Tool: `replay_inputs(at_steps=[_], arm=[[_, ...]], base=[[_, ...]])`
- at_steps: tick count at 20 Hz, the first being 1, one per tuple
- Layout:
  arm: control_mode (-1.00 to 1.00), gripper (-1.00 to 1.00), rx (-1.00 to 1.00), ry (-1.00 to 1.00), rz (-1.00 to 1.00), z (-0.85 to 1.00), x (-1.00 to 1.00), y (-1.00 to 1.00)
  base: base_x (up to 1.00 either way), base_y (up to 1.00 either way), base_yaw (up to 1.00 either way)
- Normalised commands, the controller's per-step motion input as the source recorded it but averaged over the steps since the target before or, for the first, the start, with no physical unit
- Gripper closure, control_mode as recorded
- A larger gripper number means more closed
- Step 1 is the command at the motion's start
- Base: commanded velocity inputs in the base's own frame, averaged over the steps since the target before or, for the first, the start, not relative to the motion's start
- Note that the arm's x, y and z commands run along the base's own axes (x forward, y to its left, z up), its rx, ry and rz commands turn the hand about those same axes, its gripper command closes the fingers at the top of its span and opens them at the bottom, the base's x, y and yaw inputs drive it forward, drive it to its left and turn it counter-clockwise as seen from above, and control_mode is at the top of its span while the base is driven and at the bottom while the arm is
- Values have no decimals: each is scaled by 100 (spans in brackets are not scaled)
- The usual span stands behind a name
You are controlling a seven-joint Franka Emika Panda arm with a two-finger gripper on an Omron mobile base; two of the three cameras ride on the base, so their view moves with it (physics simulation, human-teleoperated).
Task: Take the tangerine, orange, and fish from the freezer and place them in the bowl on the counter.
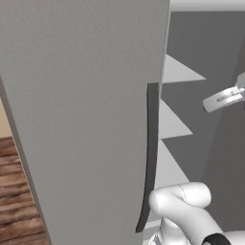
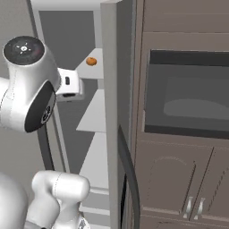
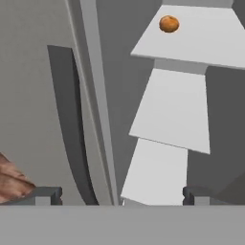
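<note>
Hand view has the open, empty gripper [image 3: 117,194] facing the freezer [image 3: 167,115] shelves, an orange fruit [image 3: 169,24] alone on the top one, and a careless reach could clip the door [image 3: 33,95] beside it.

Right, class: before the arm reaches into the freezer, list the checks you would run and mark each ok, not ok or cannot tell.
1. Freezer door open, white shelves exposed: ok.
2. Orange fruit in sight on the upper shelf: ok; tangerine or orange: cannot tell.
3. Fish and second fruit located: not ok.
4. Claw open and holding nothing: ok.
5. Clear line from claw to fruit: ok, judging by the hand view.
6. Bowl's position known: cannot tell.
</note>
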Motion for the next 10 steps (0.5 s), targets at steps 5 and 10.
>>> replay_inputs(at_steps=[5, 10], arm=[[-100, -100, 2, -1, 14, 4, 50, 1], [-100, -100, 3, -2, 10, 2, 53, 8]], base=[[0, 0, 0], [0, 0, 0]])
